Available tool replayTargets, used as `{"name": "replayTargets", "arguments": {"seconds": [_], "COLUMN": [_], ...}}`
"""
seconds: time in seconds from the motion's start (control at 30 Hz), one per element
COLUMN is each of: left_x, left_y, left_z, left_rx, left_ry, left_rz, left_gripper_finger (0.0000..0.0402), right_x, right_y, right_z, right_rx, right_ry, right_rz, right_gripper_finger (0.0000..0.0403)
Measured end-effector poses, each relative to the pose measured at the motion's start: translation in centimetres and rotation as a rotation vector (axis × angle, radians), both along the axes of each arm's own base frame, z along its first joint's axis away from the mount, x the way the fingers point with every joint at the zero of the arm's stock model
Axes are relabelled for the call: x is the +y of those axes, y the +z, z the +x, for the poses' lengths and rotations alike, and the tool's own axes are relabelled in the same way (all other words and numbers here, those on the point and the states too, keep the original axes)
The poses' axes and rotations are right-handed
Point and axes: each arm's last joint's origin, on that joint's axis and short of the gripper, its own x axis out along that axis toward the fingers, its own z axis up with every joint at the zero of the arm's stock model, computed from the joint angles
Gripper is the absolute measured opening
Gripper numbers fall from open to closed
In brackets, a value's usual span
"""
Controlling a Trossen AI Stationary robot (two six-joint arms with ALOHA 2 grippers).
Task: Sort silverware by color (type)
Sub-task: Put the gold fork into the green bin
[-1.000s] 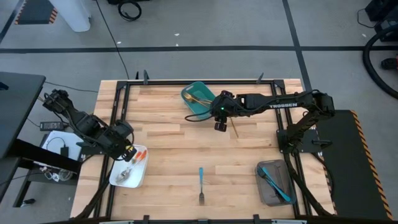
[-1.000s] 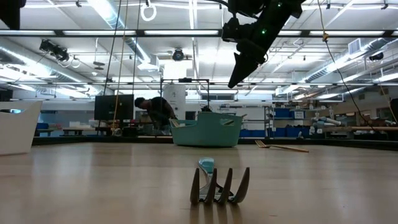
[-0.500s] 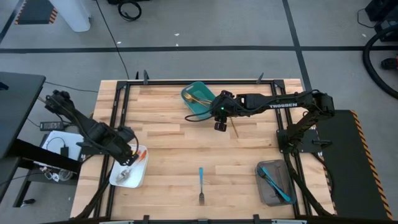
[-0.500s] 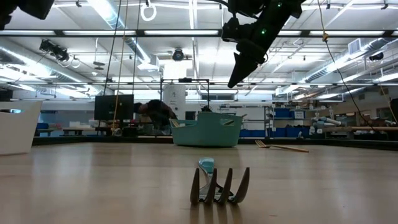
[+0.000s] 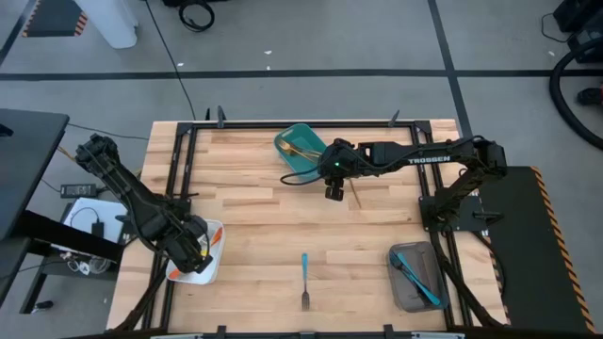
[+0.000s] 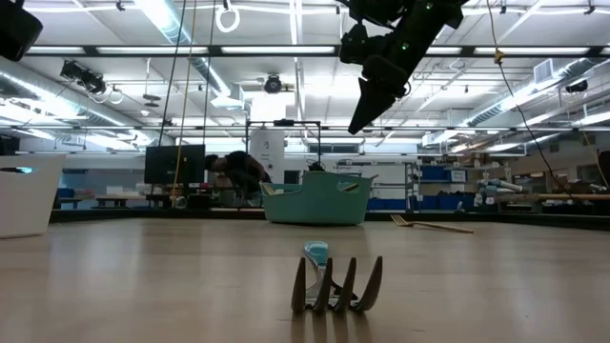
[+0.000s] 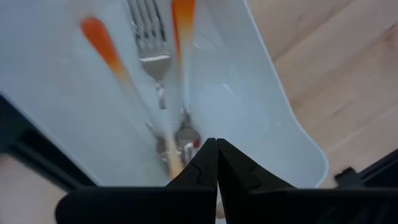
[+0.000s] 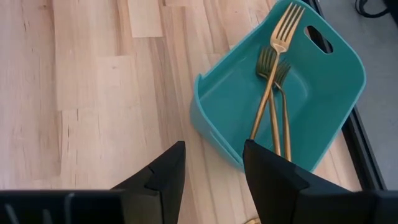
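Presently catalogued, on the wooden desk point(image 5: 264, 212):

- Teal bin point(image 5: 300, 151), far edge, centre: holds gold forks point(image 8: 272, 93), three or so, lying lengthwise.
- Gold fork point(image 5: 356, 194), loose on the desk just right of the bin, beside the right tool.
- Blue fork point(image 5: 304, 273), near edge, centre, tines toward the low camera; lying alone, well apart from both arms.
- Grey tray point(image 5: 417, 276), near right corner: holds blue utensils point(image 5: 415, 278), count unclear.
- White tray point(image 5: 193, 266), near left: holds orange utensils point(image 7: 102, 40), with at least one silver fork head point(image 7: 149, 37) between two orange handles.
- Left tool point(image 5: 193, 251): fingers point(image 7: 202, 171) pressed together, nothing visibly between them; low over the white tray, tips still some way above the utensils there.
- Right tool point(image 5: 332, 188): jaws part open, empty; raised above the desk beside the teal bin, the gold forks ahead of its fingers point(image 8: 165, 171).
- Background, low view: a person point(image 6: 238, 171) bent over behind the desk, far off in the room.
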Motion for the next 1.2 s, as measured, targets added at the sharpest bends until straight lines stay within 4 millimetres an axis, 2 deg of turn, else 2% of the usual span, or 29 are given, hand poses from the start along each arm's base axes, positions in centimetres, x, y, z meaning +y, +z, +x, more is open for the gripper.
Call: {"name": "replayTargets", "arguments": {"seconds": [0.2,0.43,0.57,0.83,1.2], "left_x": [-0.4,-0.4,-0.5,-0.2,1.1], "left_y": [-1.1,-1.7,-0.9,1.6,1.1], "left_z": [0.2,0.2,0.6,2.8,6.5], "left_rx": [0.008,0.009,-0.02,-0.262,-0.437], "left_ry": [0.032,0.028,-0.013,-0.102,-0.349], "left_rz": [-0.006,-0.003,-0.022,0.061,0.358], "left_gripper_finger": [0.002,0.0094,0.0125,0.0122,0.0116], "right_x": [0.0,0.0,0.0,0.0,0.2], "right_y": [0.0,0.0,0.0,0.1,0.2], "right_z": [0.0,0.1,0.1,0.2,0.3], "right_rx": [-0.005,-0.007,-0.008,-0.02,-0.046], "right_ry": [0.0,0.0,0.0,-0.001,-0.029], "right_rz": [-0.001,-0.001,-0.002,-0.004,0.02], "right_gripper_finger": [0.0167,0.0167,0.0167,0.0167,0.0167]}}
